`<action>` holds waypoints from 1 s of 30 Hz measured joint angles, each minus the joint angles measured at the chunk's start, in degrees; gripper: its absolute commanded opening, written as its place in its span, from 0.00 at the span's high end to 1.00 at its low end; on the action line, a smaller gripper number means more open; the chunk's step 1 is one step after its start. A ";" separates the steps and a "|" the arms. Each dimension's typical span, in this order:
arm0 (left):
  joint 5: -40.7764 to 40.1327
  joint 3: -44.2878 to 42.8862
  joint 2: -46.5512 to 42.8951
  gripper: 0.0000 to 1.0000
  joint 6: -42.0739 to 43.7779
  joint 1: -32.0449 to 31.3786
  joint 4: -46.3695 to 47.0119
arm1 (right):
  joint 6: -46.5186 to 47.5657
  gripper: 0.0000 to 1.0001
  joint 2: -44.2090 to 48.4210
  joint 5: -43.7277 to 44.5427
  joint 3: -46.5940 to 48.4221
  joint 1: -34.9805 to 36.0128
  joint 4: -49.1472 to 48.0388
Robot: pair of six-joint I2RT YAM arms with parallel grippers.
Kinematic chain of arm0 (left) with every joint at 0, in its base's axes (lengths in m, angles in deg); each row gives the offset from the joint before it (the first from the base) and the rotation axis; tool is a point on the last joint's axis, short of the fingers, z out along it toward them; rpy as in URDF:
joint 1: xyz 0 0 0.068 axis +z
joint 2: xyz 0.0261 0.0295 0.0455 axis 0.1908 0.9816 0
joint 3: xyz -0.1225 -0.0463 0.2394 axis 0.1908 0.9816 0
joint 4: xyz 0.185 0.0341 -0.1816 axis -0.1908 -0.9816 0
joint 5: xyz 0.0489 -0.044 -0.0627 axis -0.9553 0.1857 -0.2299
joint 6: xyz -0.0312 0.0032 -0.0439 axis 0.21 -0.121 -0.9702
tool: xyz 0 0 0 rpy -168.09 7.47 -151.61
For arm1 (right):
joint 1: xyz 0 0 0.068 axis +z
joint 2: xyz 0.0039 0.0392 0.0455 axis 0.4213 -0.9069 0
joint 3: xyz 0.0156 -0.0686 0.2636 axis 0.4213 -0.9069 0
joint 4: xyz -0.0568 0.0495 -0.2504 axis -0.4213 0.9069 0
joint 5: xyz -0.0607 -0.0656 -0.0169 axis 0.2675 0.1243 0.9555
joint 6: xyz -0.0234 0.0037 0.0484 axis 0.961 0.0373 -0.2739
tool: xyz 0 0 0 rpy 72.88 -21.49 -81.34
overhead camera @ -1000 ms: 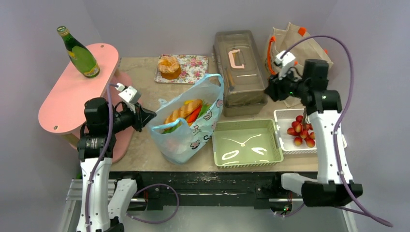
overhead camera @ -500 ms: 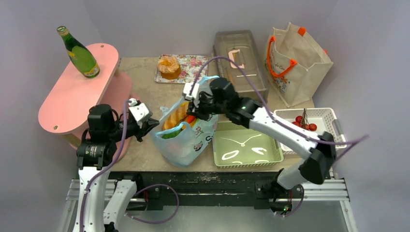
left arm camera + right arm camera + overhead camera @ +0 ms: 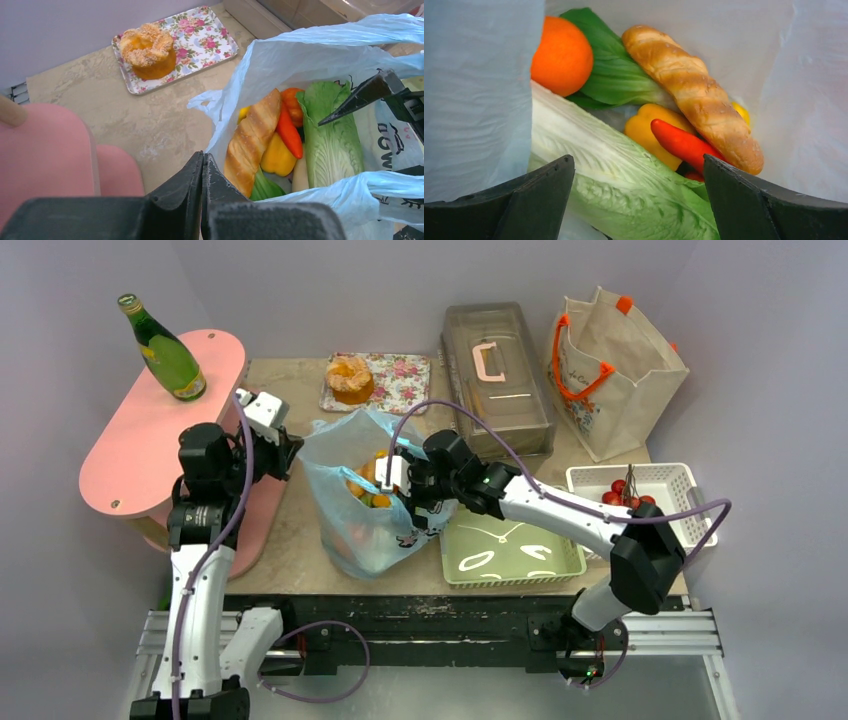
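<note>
A pale blue plastic bag (image 3: 360, 530) stands at the table's middle with its mouth wide. My left gripper (image 3: 290, 445) is shut at the bag's left rim (image 3: 225, 115), and the plastic runs right into its closed tips (image 3: 202, 157). Inside lie a baguette (image 3: 694, 95), an orange (image 3: 561, 55), a red chili (image 3: 681, 142), a yellow pepper (image 3: 649, 127) and a cabbage (image 3: 614, 170). My right gripper (image 3: 638, 165) is open inside the bag's mouth, jaws wide apart just above the cabbage. One of its fingers (image 3: 360, 95) shows in the left wrist view.
A green bottle (image 3: 165, 350) stands on the pink shelf (image 3: 120, 450) at left. Behind the bag a pastry (image 3: 350, 378) sits on a floral tray (image 3: 405, 375). A grey toolbox (image 3: 497, 370), paper tote (image 3: 615, 370), white fruit basket (image 3: 650, 480) and green basket (image 3: 510, 540) fill the right.
My right arm swung from the back right over to the bag and put its open gripper into the mouth. My left gripper moved back, and the bag's rim rose and widened.
</note>
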 measured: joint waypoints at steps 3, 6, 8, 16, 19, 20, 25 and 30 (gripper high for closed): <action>1.66 -0.28 -0.35 1.00 1.33 0.07 0.24 | 5.20 0.01 3.15 -0.44 -3.54 0.94 -0.68; 6.58 0.48 -5.33 1.00 7.32 0.11 -2.67 | 8.92 0.03 9.84 -0.31 -10.25 3.19 -0.46; 10.25 1.49 -9.14 1.00 11.89 0.11 -5.64 | 8.33 0.05 10.40 -0.33 -10.58 4.11 -0.17; 17.79 4.96 -15.34 1.00 29.66 0.09 -19.85 | -1.22 0.09 3.93 -0.52 2.16 -1.68 0.42; 17.81 6.14 -14.58 1.00 32.87 0.09 -22.25 | 0.63 0.09 2.99 -1.03 4.20 -3.10 2.10; 17.81 6.14 -14.19 1.00 33.42 0.09 -22.62 | 2.40 0.09 2.51 -1.92 4.72 -3.15 3.67; 17.77 6.14 -11.69 1.00 34.05 0.09 -22.64 | 14.64 0.08 -1.57 -6.84 8.28 -1.75 14.71; 17.70 6.14 -10.32 1.00 34.05 0.09 -22.14 | 25.55 0.13 -5.16 -8.61 8.87 0.85 22.43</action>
